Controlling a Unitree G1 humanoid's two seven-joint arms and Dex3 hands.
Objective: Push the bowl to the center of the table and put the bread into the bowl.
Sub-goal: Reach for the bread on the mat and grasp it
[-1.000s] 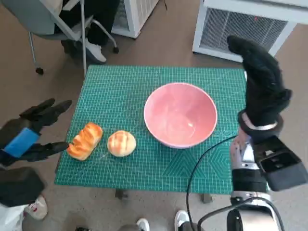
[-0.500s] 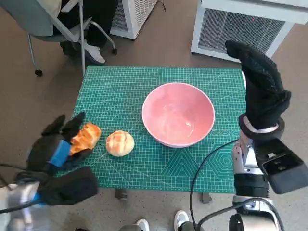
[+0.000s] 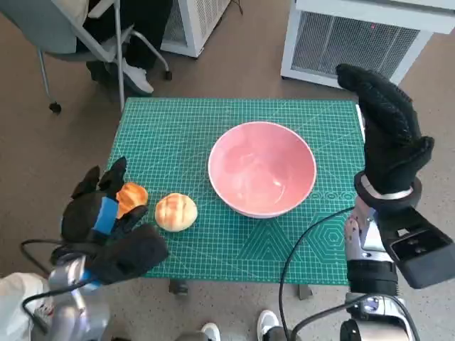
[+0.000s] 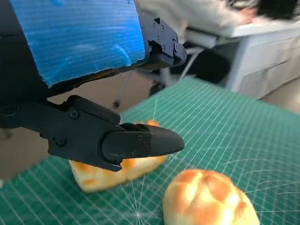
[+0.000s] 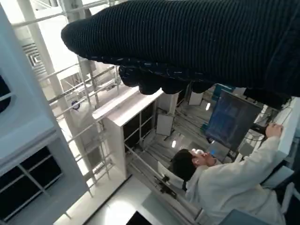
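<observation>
The pink bowl (image 3: 261,169) stands empty near the middle of the green mat (image 3: 185,128), slightly right. A round bread roll (image 3: 175,212) (image 4: 211,199) lies left of it near the front edge. The long bread (image 3: 132,195) (image 4: 117,169) lies further left, partly hidden under my left hand (image 3: 99,211). That hand hovers over the long bread with its fingers (image 4: 136,143) spread, and no grip on the bread shows. My right hand (image 3: 387,131) (image 5: 197,42) is raised beside the table's right edge, fingers straight up, holding nothing.
A chair (image 3: 64,35) with a person's legs stands beyond the far left corner. White grilled units (image 3: 355,42) stand behind the table. A black cable (image 3: 298,249) crosses the front right corner. A person (image 5: 220,183) shows in the right wrist view.
My left hand has turned and come down low over the long bread, covering its left part. The bowl, the round roll and my right hand stayed put.
</observation>
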